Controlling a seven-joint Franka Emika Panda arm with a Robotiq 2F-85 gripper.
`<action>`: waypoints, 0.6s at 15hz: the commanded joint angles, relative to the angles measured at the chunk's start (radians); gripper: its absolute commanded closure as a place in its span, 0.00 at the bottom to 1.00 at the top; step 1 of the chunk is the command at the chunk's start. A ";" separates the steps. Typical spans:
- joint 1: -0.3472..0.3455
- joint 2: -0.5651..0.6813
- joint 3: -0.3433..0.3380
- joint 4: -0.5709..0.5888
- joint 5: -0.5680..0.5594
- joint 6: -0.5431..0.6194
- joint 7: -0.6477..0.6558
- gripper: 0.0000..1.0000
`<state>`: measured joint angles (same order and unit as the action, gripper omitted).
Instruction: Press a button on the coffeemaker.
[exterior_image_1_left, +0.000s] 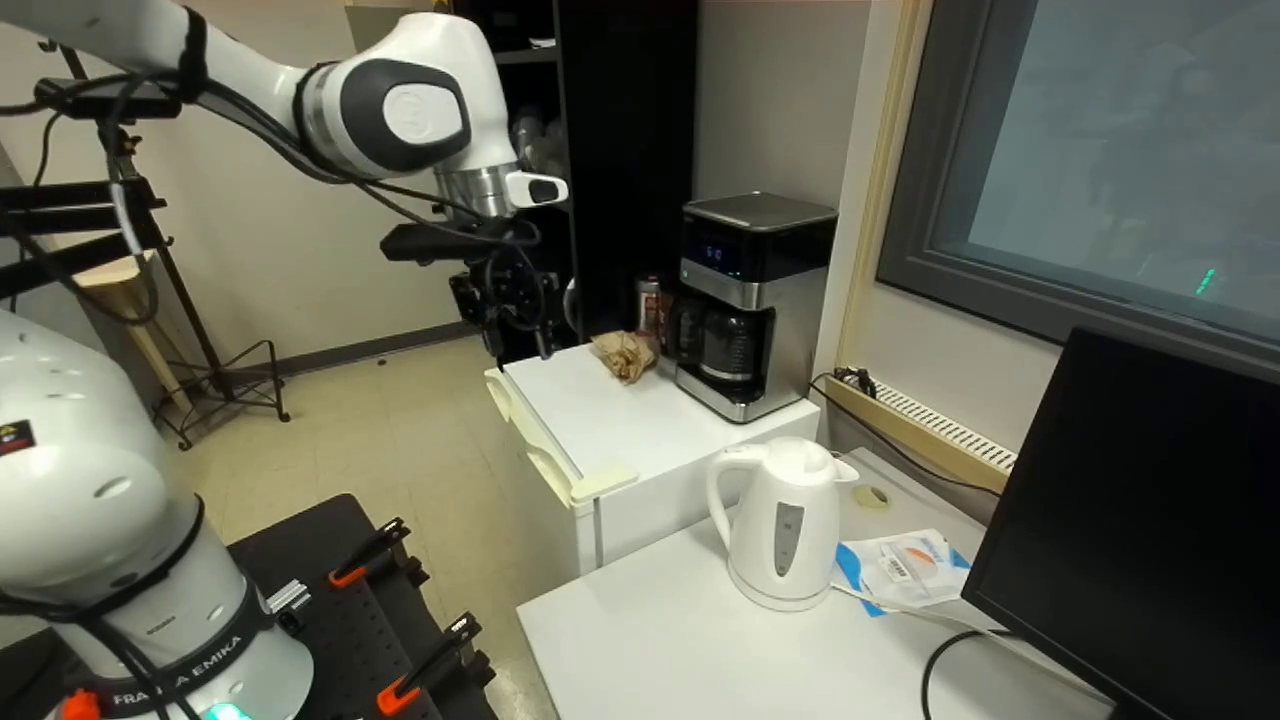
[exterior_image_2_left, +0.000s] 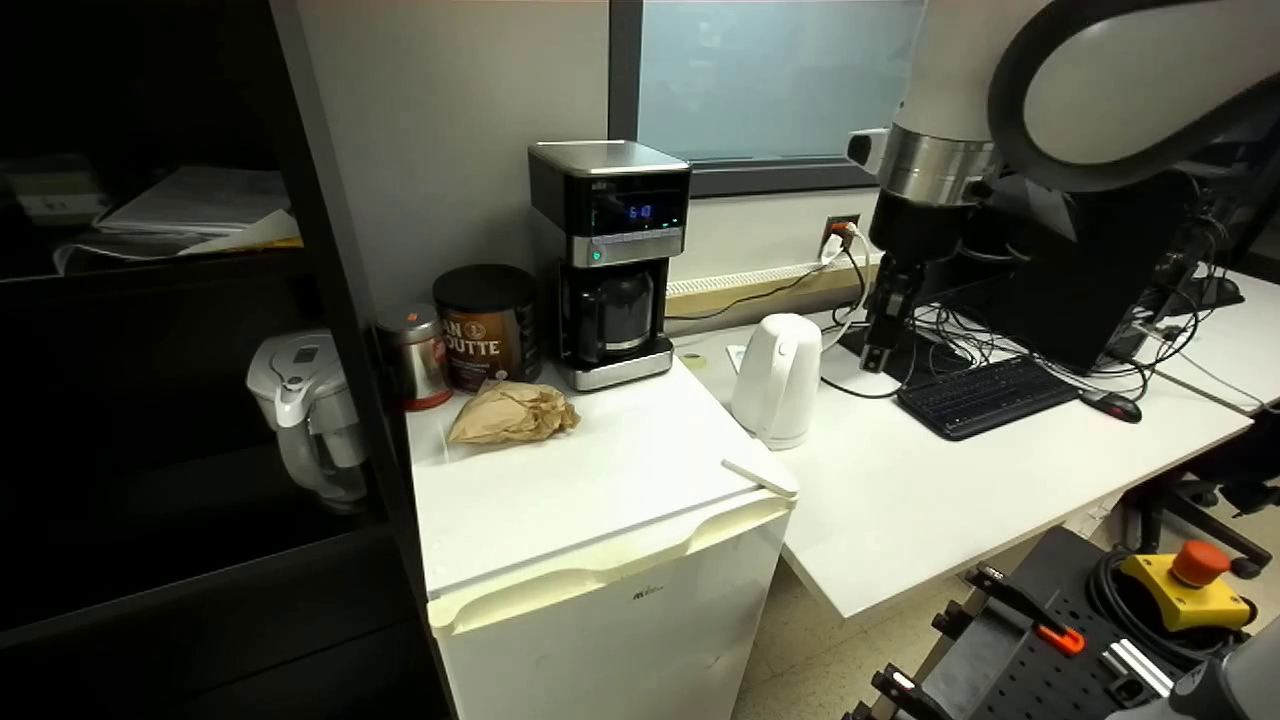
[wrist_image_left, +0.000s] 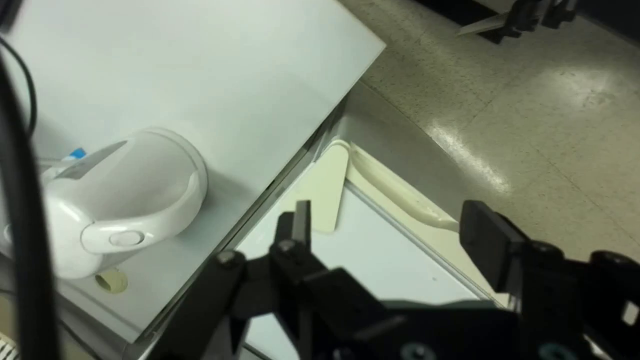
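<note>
The coffeemaker (exterior_image_1_left: 800, 320) is boxy, black and silver, and stands at the back of a white mini fridge. It shows in both exterior views (exterior_image_2_left: 622, 250) and is out of the wrist view. Its front has a lit blue display (exterior_image_2_left: 640, 212), a row of buttons (exterior_image_2_left: 635, 238) and a green-lit button (exterior_image_2_left: 597, 255). A dark carafe (exterior_image_2_left: 625, 312) sits inside. My gripper (wrist_image_left: 385, 207) is open with nothing between its fingers. In both exterior views the gripper (exterior_image_1_left: 520, 340) (exterior_image_2_left: 876, 358) points down, apart from the coffeemaker. In the wrist view it is above the fridge's front corner.
A white kettle (exterior_image_1_left: 790, 530) stands on the desk beside the fridge (exterior_image_2_left: 600, 480). A crumpled paper bag (exterior_image_2_left: 513, 412), a coffee can (exterior_image_2_left: 485, 330) and a metal canister (exterior_image_2_left: 415, 355) are beside the coffeemaker. A monitor (exterior_image_1_left: 1130, 530) and a black shelf (exterior_image_2_left: 330, 300) flank the area.
</note>
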<state>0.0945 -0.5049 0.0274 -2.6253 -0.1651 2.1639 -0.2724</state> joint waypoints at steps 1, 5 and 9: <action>-0.016 0.129 0.005 0.080 -0.127 0.103 -0.069 0.56; -0.052 0.226 0.016 0.131 -0.310 0.271 -0.064 0.87; -0.100 0.321 0.018 0.189 -0.509 0.446 -0.026 1.00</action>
<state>0.0338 -0.2686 0.0334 -2.5001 -0.5563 2.5067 -0.3188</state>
